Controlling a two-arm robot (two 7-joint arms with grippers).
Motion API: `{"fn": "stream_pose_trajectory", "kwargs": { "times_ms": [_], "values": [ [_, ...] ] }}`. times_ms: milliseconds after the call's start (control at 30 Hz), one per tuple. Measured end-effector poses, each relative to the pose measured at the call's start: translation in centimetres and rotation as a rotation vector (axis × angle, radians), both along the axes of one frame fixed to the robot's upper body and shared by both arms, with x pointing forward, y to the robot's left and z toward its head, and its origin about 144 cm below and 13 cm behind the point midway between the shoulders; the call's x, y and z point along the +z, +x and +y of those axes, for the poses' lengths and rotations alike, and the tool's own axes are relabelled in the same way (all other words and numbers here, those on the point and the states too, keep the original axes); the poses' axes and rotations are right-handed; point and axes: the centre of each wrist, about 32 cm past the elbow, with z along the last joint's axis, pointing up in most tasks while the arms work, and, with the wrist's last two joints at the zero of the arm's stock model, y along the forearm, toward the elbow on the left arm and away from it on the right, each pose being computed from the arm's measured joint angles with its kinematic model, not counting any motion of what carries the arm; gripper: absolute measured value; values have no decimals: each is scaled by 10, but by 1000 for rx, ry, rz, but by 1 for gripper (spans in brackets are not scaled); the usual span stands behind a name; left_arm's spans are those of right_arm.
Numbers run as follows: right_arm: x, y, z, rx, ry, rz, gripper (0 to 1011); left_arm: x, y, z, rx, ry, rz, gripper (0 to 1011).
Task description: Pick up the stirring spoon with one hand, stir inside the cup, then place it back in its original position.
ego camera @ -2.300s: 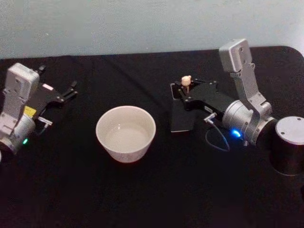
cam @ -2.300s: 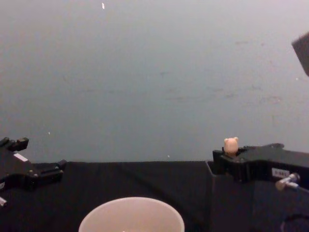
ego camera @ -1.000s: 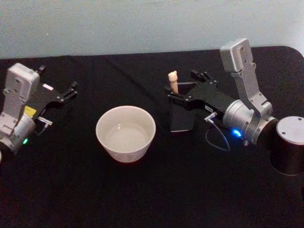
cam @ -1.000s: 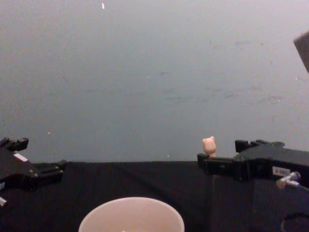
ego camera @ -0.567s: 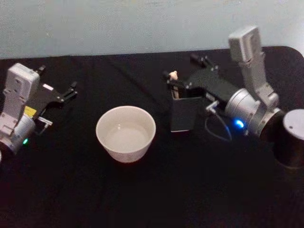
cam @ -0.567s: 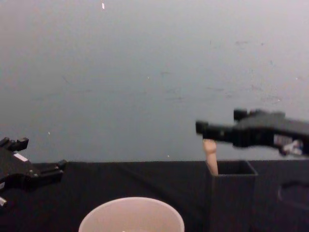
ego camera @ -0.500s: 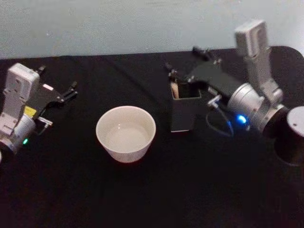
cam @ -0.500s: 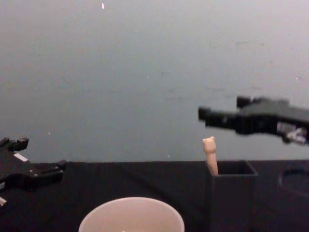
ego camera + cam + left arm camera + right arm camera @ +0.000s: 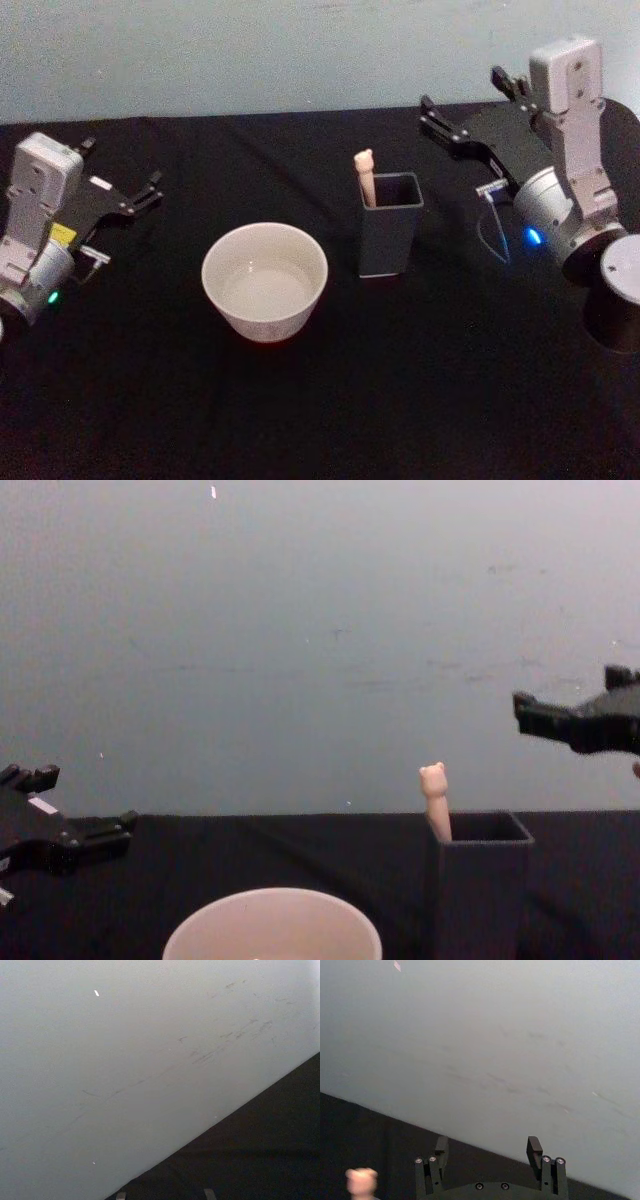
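Spoon [image 9: 365,178] stands in the holder [image 9: 390,238]; both grippers empty.
Cream handle with bear knob leans at the holder's left near corner, poking above the rim. Cup [image 9: 265,281] sits on the black worktop [image 9: 300,400], left of the holder, apart from it. Right gripper [image 9: 466,110] is raised behind and right of the holder, fingers [image 9: 535,1147] spread wide, gripping nothing. Left gripper [image 9: 121,185] is parked at the worktop's left edge, fingers apart, empty.
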Motion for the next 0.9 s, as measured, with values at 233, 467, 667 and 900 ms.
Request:
{"fn": "stream_pose_trajectory", "kwargs": {
  "times_ms": [233,467,667,900],
  "values": [
    [-24,4,-3,-79,-49,59,1000,0,0,0,0,0,0,1001],
    [-44,11,-3,-78,-74,166,1000,0,0,0,0,0,0,1001],
    [-50,15,-4,-76,-66,213,1000,0,0,0,0,0,0,1001],
    [-48,15,-4,-74,-67,207,1000,0,0,0,0,0,0,1001]
  ]
}}
